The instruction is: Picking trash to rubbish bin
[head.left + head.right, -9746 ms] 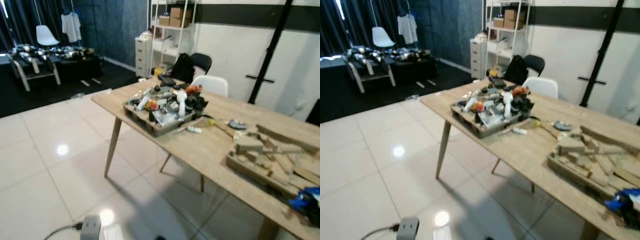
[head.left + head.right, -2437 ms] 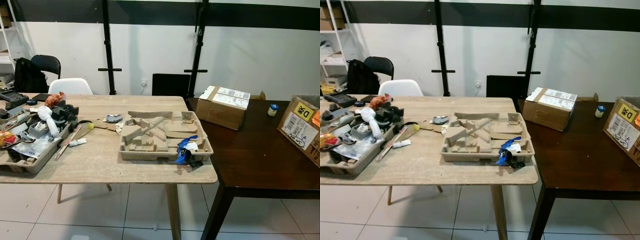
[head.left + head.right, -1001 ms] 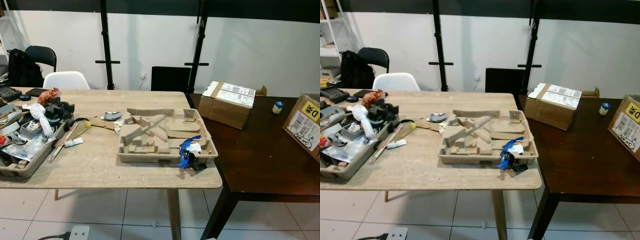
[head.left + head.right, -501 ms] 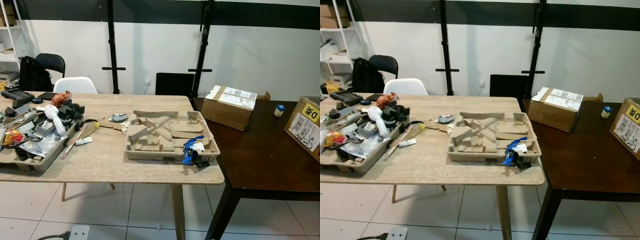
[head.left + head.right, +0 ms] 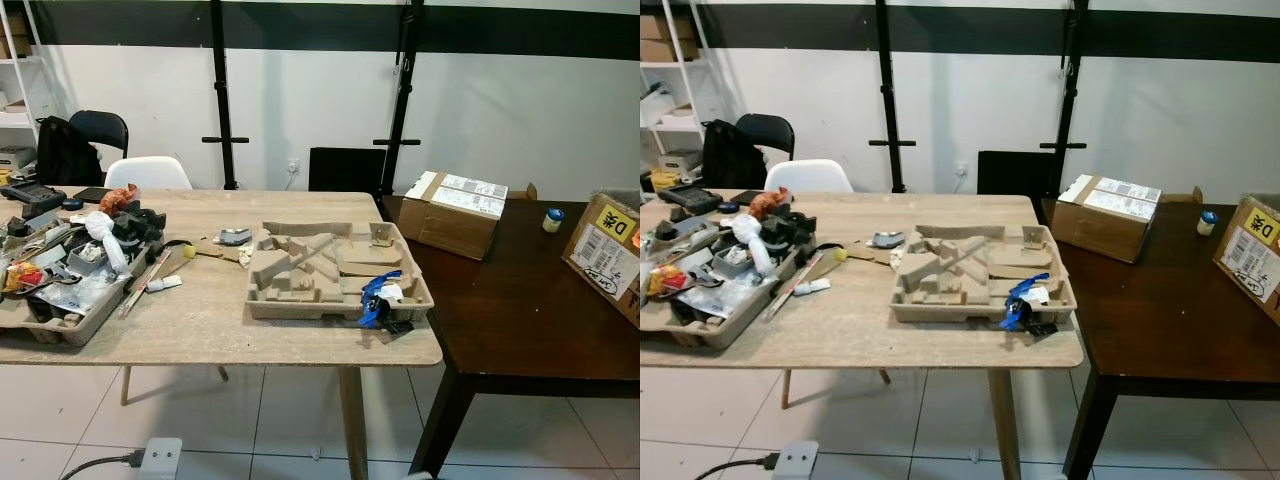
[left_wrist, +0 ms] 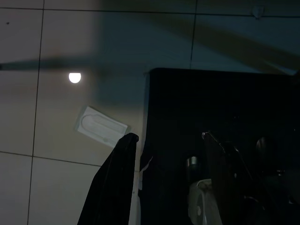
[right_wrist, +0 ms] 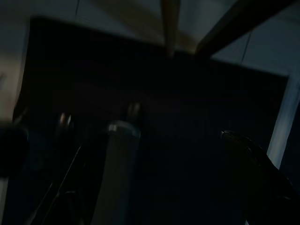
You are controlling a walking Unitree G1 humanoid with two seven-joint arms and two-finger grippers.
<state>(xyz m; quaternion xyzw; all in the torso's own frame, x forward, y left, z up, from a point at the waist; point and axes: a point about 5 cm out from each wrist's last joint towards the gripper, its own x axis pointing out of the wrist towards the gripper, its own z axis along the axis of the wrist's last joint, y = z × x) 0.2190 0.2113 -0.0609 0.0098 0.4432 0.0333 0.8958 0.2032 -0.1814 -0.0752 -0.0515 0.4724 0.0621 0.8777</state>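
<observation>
left arm hangs nearly still, right arm moving, left gripper (image 6: 168, 183) fingers apart and empty, right unclear; blue trash (image 5: 378, 297) on counter (image 5: 200, 330) ahead, slightly right.

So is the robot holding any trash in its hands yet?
No, nothing is held. The left gripper hangs open over the floor. The right gripper's view is too dark to tell its fingers, but nothing shows in it.
</observation>
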